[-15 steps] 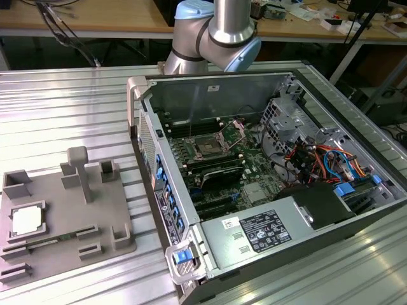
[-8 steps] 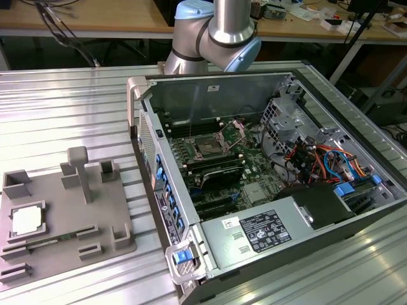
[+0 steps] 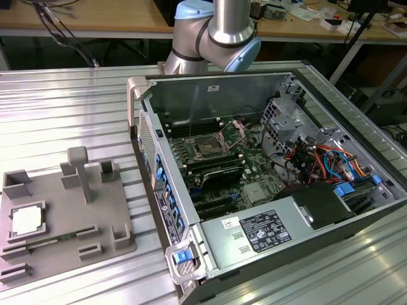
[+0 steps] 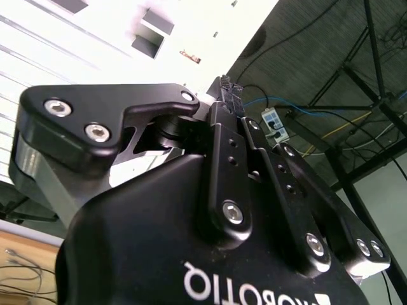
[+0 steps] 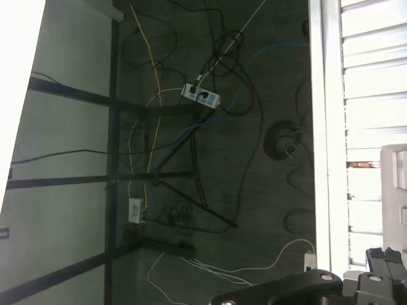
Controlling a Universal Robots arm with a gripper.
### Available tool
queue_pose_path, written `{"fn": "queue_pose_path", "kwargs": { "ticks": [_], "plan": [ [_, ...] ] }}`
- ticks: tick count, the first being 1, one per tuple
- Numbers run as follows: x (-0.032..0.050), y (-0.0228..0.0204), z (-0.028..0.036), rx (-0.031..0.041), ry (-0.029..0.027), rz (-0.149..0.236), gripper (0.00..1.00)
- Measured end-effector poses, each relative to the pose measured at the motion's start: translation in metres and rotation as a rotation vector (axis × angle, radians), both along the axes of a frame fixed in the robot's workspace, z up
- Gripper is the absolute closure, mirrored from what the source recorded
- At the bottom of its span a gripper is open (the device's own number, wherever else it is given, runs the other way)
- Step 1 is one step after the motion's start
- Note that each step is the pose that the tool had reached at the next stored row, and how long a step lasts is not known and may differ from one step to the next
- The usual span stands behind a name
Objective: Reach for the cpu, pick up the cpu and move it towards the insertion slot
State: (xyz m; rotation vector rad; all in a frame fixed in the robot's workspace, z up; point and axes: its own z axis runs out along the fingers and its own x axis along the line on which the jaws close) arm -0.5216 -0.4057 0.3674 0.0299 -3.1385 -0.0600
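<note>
Exterior view: cpu (image 3: pixel 27 220) lies in the tray (image 3: pixel 70 219) at 8 o'clock, well apart from the slot (image 3: pixel 208 147). Gripper (image 4: pixel 219 103) fingers look pinched together and empty; best opened wide, then lowered squarely over the cpu

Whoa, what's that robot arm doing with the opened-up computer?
The robot arm is up behind the open computer case, and its gripper is nowhere near the chip. The cpu lies in the grey tray on the exterior view's left, untouched. The insertion slot on the green board has no chip in it, so the pick-up has not begun.
</note>
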Motion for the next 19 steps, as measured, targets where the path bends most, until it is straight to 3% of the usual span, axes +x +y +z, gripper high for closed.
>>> {"fn": "queue_pose_path", "kwargs": {
  "ticks": [5,17,19],
  "plan": [
    [-0.0053,-0.0001,0.0001,-0.0001,0.0001,0.0,0.89],
    [-0.0058,0.0,0.0,0.0,-0.0001,0.0,0.89],
    [-0.0028,0.0001,-0.0005,-0.0003,0.0007,0.0,0.89]
  ]
}}
